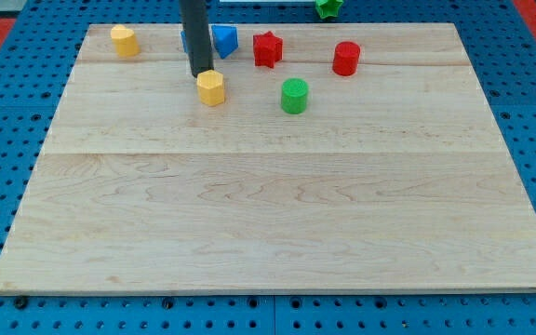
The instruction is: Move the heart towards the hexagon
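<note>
My tip (199,73) is at the end of the dark rod that comes down from the view's top. It rests against the upper left edge of a yellow block (211,88), which looks like the hexagon. A second yellow block (124,41), apparently the heart, stands near the board's top left corner, well to the left of and above my tip. The two yellow blocks are a short way apart.
A blue block (224,40) sits just behind the rod, partly hidden by it. To its right are a red star (267,48), a red cylinder (345,58) and a green cylinder (294,96). A green star (328,7) lies off the wooden board (277,214) at the top.
</note>
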Motion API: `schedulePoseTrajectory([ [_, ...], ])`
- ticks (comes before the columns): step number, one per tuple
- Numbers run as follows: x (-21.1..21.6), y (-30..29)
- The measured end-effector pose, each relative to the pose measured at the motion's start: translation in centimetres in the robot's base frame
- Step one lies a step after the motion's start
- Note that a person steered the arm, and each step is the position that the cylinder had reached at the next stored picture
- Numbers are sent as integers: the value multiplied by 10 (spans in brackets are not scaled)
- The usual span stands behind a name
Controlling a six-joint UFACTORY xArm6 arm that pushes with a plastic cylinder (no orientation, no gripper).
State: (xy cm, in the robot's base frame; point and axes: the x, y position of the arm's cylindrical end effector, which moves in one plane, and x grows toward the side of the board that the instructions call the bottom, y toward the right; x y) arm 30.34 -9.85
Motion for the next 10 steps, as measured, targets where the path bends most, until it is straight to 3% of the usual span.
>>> schedulePoseTrajectory([
  [1, 12, 29],
  [2, 2, -22],
  [3, -2, -126],
  [4, -45, -194],
  [5, -112, -188],
  [6, -93, -118],
  [8, 0, -75],
  [10, 9, -62],
])
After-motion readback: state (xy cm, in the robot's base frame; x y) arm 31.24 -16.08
